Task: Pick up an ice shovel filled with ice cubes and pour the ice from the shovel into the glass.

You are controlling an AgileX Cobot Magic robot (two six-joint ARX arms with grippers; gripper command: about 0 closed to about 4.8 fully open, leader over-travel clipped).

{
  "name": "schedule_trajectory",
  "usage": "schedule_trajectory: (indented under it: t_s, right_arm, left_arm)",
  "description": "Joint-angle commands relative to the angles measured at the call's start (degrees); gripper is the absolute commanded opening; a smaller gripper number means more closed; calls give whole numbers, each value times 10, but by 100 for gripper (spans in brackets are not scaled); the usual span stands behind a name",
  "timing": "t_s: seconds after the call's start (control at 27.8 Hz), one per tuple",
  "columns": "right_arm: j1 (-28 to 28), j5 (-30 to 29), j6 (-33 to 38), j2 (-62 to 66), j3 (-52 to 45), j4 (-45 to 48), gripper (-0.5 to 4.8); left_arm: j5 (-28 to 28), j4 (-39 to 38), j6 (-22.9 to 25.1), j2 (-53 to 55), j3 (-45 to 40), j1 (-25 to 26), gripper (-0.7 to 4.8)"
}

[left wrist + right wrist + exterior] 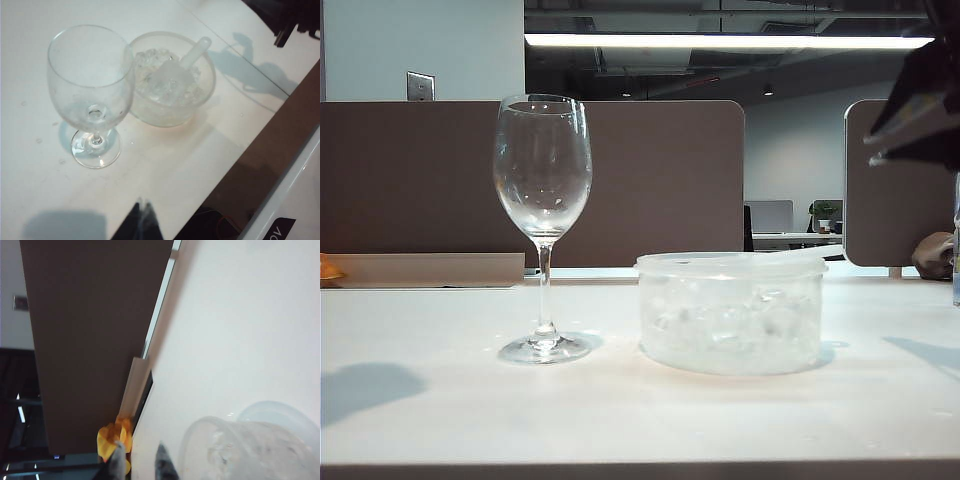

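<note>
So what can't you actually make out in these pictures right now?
- Left gripper: left wrist view, cut off by the frame edge; open or shut unclear.
- Right gripper: exterior view, dark against the corner, partly cut off; empty fingertips stand apart in its wrist view.
- Ice shovel: exterior view, bowl hidden behind the tub wall.
- Ice cubes: blurred, uncountable.
- Tub: right wrist view, cropped.

We can make out only 1 scrap of lettering: in the left wrist view, 2 white characters that look like "OV" sit on a dark label (278, 231) at the edge of the white ledge beside the table, and the rest of the word is cut off by the frame. Nothing else readable shows up for us, in the exterior view or the right wrist view.
</note>
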Motion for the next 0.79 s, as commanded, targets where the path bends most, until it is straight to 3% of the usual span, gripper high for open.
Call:
schedule_trajectory:
  t_s: [0.04,0.32,0.5,0.79]
  right_arm:
    - [23,54,11,-1,-38,54,84]
    - [57,113,22,28,-110,165,80]
    - [57,113,22,88,-115,243,80]
    - [88,141,24,143,-115,280,81]
  left_arm:
    - [1,7,2,-1,2,1,-2]
    - [1,7,2,-1,2,1,-3]
    - [1,7,2,-1,2,1,-2]
    - [1,7,2,-1,2,1,-2]
